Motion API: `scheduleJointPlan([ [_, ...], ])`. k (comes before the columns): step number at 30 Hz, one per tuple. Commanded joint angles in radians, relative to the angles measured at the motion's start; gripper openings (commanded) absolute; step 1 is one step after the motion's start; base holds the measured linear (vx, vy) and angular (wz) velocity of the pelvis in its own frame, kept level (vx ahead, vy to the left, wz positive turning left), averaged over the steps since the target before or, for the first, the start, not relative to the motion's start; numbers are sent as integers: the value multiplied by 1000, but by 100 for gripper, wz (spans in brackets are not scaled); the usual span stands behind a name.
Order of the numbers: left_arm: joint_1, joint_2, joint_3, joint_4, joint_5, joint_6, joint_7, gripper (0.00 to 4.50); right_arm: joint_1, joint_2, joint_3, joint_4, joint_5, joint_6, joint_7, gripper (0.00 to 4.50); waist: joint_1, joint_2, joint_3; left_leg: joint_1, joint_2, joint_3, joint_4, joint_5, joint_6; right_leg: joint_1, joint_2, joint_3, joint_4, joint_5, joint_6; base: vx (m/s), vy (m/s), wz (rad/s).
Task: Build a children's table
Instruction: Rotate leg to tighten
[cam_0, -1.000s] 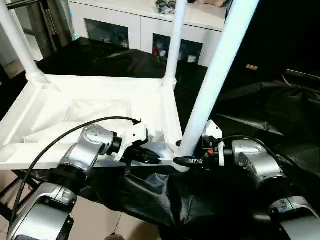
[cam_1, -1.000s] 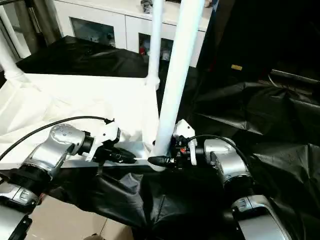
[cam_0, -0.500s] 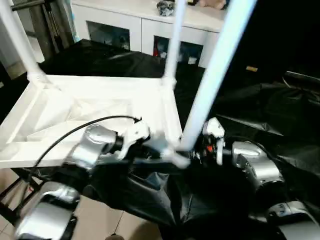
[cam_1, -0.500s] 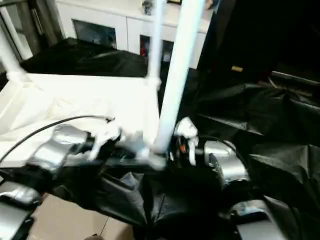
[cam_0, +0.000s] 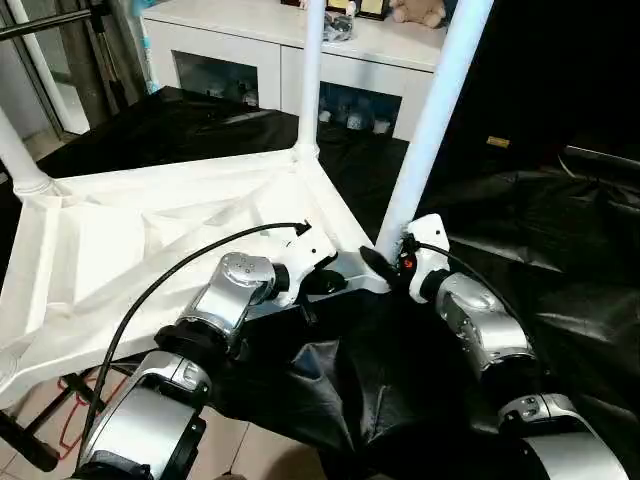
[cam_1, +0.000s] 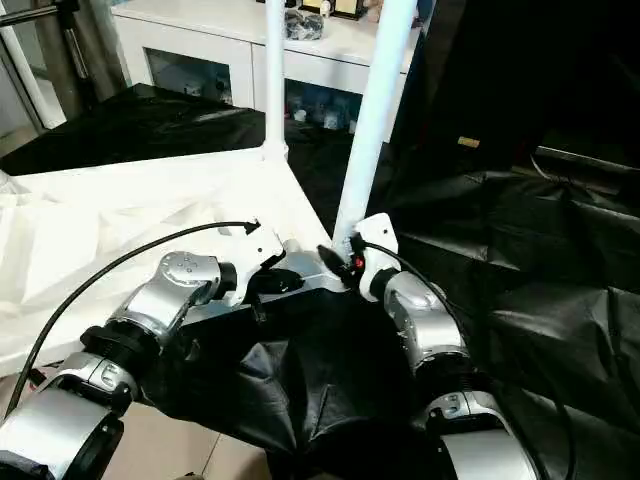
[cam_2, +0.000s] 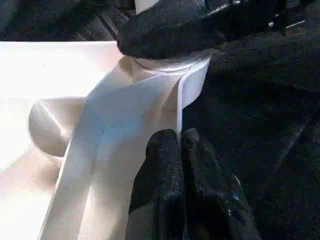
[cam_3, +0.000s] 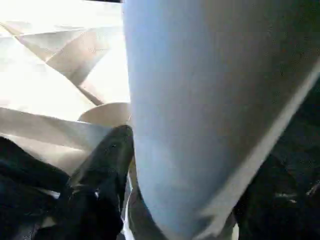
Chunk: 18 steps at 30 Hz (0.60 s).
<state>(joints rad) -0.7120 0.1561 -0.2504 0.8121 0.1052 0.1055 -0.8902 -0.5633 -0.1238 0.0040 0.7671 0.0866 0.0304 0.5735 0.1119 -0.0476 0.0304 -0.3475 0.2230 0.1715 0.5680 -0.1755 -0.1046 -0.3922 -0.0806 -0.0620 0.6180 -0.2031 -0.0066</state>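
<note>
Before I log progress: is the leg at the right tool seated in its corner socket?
In: the leg stands upright with its base in the tabletop's corner socket.

White cabinet (cam_0: 300, 45) with glass doors at back; soft toy (cam_0: 418, 10), possibly bear, on top; black sheet (cam_0: 560, 240) draped below.

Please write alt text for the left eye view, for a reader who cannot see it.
An upside-down white tabletop lies on black cloth, three white legs standing up from its corners. The right gripper clasps the base of the nearest leg, while the shut left gripper rests at the tabletop's rim beside that corner. A white cabinet stands behind.
</note>
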Motion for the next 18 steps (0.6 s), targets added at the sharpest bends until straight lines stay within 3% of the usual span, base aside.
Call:
scheduleJointPlan([
  [1,-2,-30,-12,5,-22,-17,-16,0,1,35,66,31,-8,24,75,310,-3,6,-40,1,8,1,-75,-289,1,36,-56,40,-93,-279,-151,0,0,0],
  [5,35,29,-22,-48,-50,-43,-162,0,23,-45,114,-23,5,-16,308,310,-2,-1,-43,-2,9,4,-71,-268,23,41,-57,40,-90,-231,-163,0,0,0],
  [8,56,66,-29,-86,-77,-46,-266,0,39,-90,134,-65,37,-12,457,310,1,-5,-47,-7,9,6,-66,-196,49,48,-56,40,-77,-121,-193,0,0,0],
  [12,70,104,-48,-109,-82,-52,-348,0,50,-132,155,-102,67,14,588,310,10,-1,-51,-6,11,13,-54,-99,93,50,-48,37,-54,68,-247,0,0,0],
  [16,84,149,-66,-127,-86,-54,-440,0,47,-176,170,-117,86,58,717,295,11,-4,-49,-4,13,14,-57,-129,87,49,-51,34,-59,11,-252,0,0,0],
  [18,85,167,-67,-131,-87,-58,-473,0,43,-188,175,-121,88,72,762,265,12,-4,-44,-1,14,14,-61,-177,69,46,-54,35,-67,-82,-239,0,0,0],
])
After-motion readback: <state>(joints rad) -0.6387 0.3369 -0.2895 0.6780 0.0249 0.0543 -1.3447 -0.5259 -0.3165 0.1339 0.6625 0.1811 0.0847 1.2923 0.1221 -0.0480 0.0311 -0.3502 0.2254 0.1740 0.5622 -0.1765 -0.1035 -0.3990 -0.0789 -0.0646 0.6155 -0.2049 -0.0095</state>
